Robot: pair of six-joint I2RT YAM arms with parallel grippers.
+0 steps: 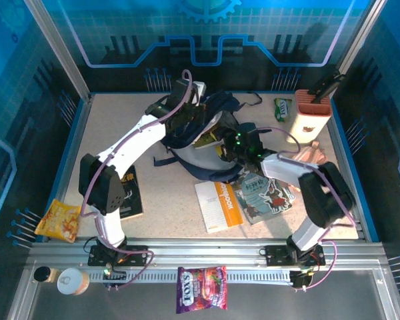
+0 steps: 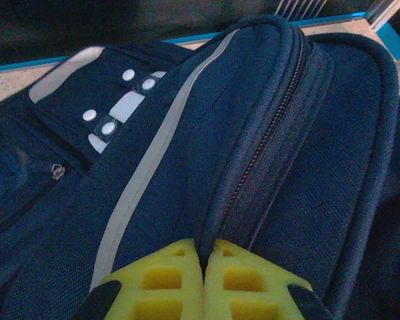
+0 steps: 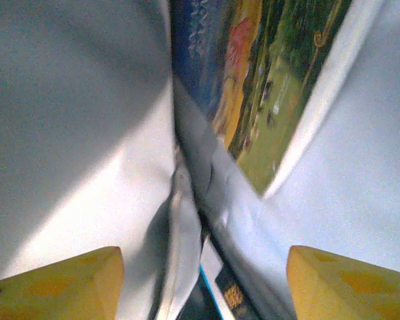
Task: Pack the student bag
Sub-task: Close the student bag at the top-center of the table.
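Observation:
The student bag [image 1: 199, 128], dark navy with a pale stripe, lies in the middle of the table with its mouth toward the right arm. My left gripper [image 2: 205, 250] is at the bag's top edge, its yellow fingers [image 2: 160, 283] shut on a ridge of navy fabric beside the zipper [image 2: 267, 133]. My right gripper [image 3: 203, 287] reaches into the bag's mouth and stands open, fingertips far apart. Between and beyond them lies pale grey lining [image 3: 73, 133]. A colourful picture book [image 3: 267, 87] stands free inside the bag, ahead of the open jaws.
On the table lie an orange notebook [image 1: 218, 205], a comic magazine [image 1: 267, 195], a black book [image 1: 130, 193], a yellow snack bag [image 1: 59, 220], a green packet [image 1: 283, 108] and a tall tan box [image 1: 311, 115]. A purple candy bag [image 1: 201, 298] sits on the front rail.

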